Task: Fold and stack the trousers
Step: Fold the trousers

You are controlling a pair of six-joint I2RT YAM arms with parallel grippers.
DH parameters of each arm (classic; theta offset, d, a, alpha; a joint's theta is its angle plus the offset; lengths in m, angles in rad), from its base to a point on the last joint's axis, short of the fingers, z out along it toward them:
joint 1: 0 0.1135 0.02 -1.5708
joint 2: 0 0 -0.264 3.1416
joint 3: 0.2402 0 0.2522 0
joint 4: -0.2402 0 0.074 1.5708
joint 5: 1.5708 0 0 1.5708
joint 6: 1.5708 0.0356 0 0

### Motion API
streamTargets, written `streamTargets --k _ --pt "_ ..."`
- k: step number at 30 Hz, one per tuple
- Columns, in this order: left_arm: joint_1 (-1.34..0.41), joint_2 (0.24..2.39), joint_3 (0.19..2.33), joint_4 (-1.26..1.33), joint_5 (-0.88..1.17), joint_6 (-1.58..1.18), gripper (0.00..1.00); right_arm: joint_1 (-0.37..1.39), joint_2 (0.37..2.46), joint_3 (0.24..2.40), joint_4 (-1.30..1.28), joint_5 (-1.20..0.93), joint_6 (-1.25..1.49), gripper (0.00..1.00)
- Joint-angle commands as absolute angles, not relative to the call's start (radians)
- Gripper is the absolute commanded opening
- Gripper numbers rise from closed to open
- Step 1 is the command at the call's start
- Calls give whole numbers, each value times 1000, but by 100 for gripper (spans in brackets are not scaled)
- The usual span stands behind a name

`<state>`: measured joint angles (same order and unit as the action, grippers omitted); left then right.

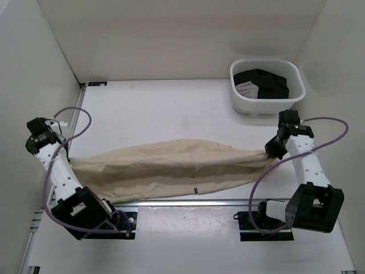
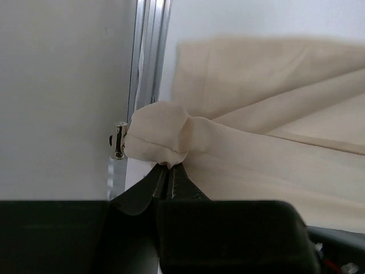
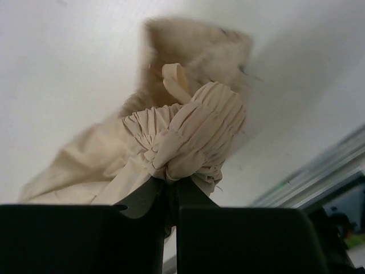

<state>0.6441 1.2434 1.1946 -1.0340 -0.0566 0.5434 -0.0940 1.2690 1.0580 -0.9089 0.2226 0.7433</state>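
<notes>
The beige trousers (image 1: 171, 168) are stretched lengthwise across the table near the front rail, folded along their length. My left gripper (image 1: 64, 153) is shut on the left end, a bunched hem seen in the left wrist view (image 2: 162, 137). My right gripper (image 1: 270, 154) is shut on the right end, the gathered elastic waistband in the right wrist view (image 3: 188, 137). In both wrist views the jaws are closed with fabric pinched at the tips (image 2: 169, 166) (image 3: 172, 180).
A white basket (image 1: 267, 105) at the back right holds black clothing with a white patch (image 1: 265, 84). An aluminium rail (image 1: 188, 201) runs along the front edge. White walls enclose the left (image 1: 34, 68), back and right sides.
</notes>
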Motion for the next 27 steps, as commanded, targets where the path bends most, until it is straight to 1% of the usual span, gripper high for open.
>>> streamTargets --k 1,3,5,6,8,9,11,15,19,20,22,23,27 --pt "686 1082 1065 -1057 -256 659 14 -129 1179 933 -976 287 762 0" --pt "686 1051 961 -1090 -272 660 14 -129 1140 870 -959 276 781 0" --pt "686 1040 878 -1104 -281 637 14 -138 1127 783 -917 215 791 0" --pt "686 1029 795 -1082 -293 637 14 -138 1127 761 -907 197 810 0" --pt "686 1020 727 -1030 -320 637 14 -138 1141 708 -890 169 819 0" --pt "686 1011 669 -1014 -352 649 14 -138 1141 697 -879 160 819 0" --pt "686 1011 625 -986 -380 661 14 -138 1141 696 -879 185 828 0" --pt "686 1002 588 -911 -445 710 14 -150 1141 730 -888 224 808 0" --pt "686 1011 716 -828 -445 755 14 -150 1141 775 -888 265 796 0" --pt "686 1020 803 -809 -424 767 14 -150 1153 788 -879 265 796 0" --pt "686 1038 889 -782 -369 785 14 -150 1164 801 -870 265 786 0" --pt "686 1063 969 -772 -353 785 14 -150 1178 801 -870 252 785 0" --pt "686 1129 1092 -772 -281 785 14 -150 1204 811 -847 227 776 0"
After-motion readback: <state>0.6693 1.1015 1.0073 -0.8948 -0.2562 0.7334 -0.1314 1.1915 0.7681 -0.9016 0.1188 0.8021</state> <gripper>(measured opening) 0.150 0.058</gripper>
